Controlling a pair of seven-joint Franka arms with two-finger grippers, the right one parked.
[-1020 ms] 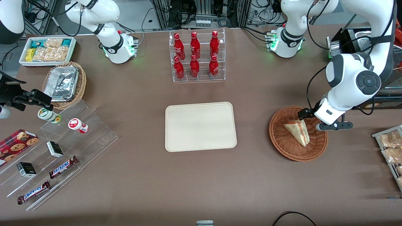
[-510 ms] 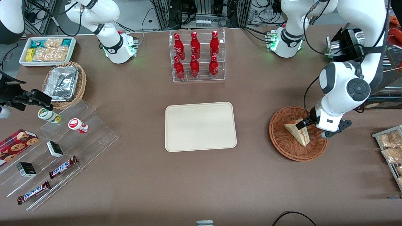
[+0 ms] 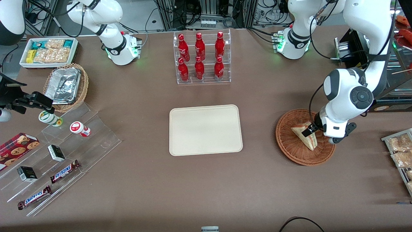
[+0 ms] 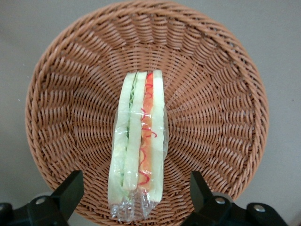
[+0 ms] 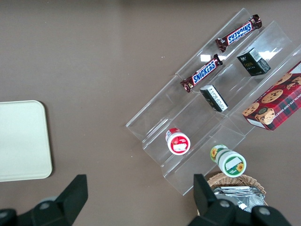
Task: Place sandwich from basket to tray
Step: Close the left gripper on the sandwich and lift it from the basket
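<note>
Sandwich (image 4: 138, 146) in basket (image 4: 221, 94), spread claw (image 4: 134, 193) seemingly astride it.

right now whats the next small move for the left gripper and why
Probably lower straight down, then close. The gripper is open above the basket, its fingers on either side of the sandwich without touching it, and the tray has nothing on it.

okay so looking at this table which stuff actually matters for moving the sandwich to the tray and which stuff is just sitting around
Part of the job:
- sandwich, lying in the basket
- basket
- tray, nothing on it yet
- gripper, open, above the basket, fingers either side of the sandwich

Just lying about:
- red bottles in a clear rack
- Snickers bars
- cookie box
- foil trays in a tan basket
</note>
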